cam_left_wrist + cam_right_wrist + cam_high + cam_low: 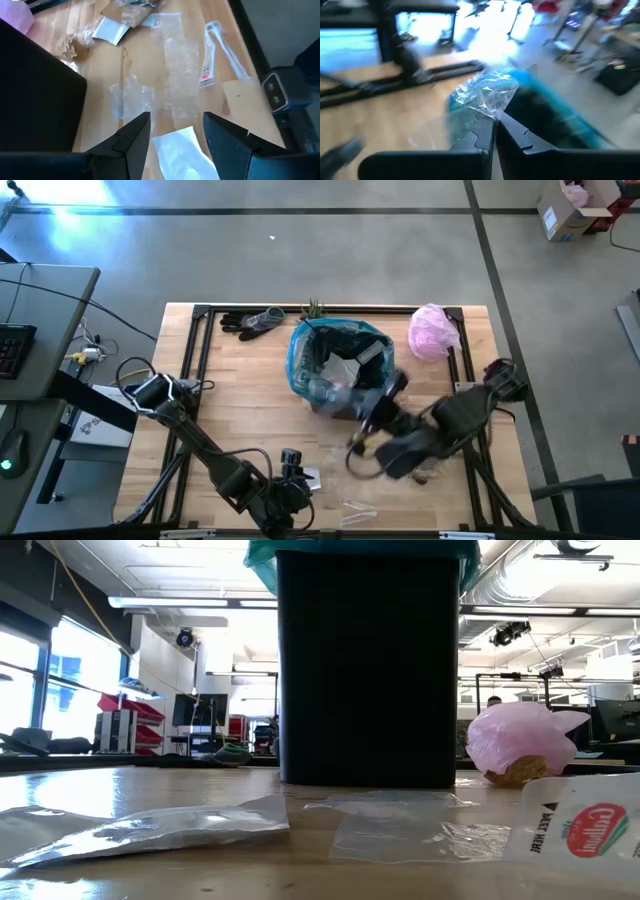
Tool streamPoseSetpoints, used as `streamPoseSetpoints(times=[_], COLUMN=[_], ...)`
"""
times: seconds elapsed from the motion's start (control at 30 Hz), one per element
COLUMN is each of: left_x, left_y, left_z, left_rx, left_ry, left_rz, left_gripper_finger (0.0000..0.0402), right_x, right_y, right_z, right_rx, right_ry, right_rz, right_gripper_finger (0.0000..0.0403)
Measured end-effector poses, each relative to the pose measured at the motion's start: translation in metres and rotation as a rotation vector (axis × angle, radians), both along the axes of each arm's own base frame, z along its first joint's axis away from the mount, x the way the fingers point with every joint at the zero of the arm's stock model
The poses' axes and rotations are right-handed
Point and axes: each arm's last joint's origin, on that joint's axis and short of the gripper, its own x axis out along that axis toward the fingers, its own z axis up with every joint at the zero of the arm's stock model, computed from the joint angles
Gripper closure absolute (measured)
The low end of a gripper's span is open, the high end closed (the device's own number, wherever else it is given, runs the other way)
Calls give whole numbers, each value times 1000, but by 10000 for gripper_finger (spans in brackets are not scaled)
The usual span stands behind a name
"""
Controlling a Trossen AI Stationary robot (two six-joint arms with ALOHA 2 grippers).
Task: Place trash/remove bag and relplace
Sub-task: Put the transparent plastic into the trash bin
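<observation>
A black bin (365, 670) lined with the teal bag (340, 350) stands mid-table. My right gripper (390, 390) hangs in the air at the bin's near right side, shut on a crumpled clear wrapper (487, 92). My left gripper (175, 130) stands open near the table's front edge, slanting down over a white paper scrap (182, 150) that lies flat on the wood between and below its fingers. More trash lies on the table: clear wrappers (175, 60), a long wrapper (210, 65), a silvery piece (110, 31) and a brownish lump (67, 47). My right gripper pinches the clear wrapper by one crumpled end (493, 114) between its two fingertips. The rest of the wrapper sticks out past the fingertips, lifted clear of the table, with the teal bag behind it.
A pale pink bag (433, 332) lies at the table's far right. Dark gloves (250, 322) and a small green plant (314, 308) sit along the far edge. A black frame (195, 340) runs round the tabletop. Flat wrappers (150, 825) lie near the front edge.
</observation>
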Motion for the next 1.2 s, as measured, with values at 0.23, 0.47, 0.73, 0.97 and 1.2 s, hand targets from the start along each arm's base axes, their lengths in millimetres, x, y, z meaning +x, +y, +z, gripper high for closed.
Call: streamPoseSetpoints(times=[0.23, 0.47, 0.73, 0.97, 1.2], left_x=[5, 6, 8, 8, 13], left_y=[-3, -1, 2, 1, 6], left_z=[-18, -17, -14, -14, -14], left_rx=[28, 71, 119, 81, 64], left_ry=[36, -25, -93, -80, -79], left_rz=[6, 74, 134, 133, 149], left_gripper_finger=[236, 236, 236, 236, 236], right_x=[-20, -31, -15, -5, -2], right_y=[-57, -106, -119, -124, -129], right_z=[36, 27, -3, -39, -57], right_rx=[-52, 11, 15, 62, 126], right_ry=[-6, 68, 181, 317, 362], right_rz=[-145, -317, -366, -378, -406], right_gripper_finger=[403, 403, 403, 403, 403])
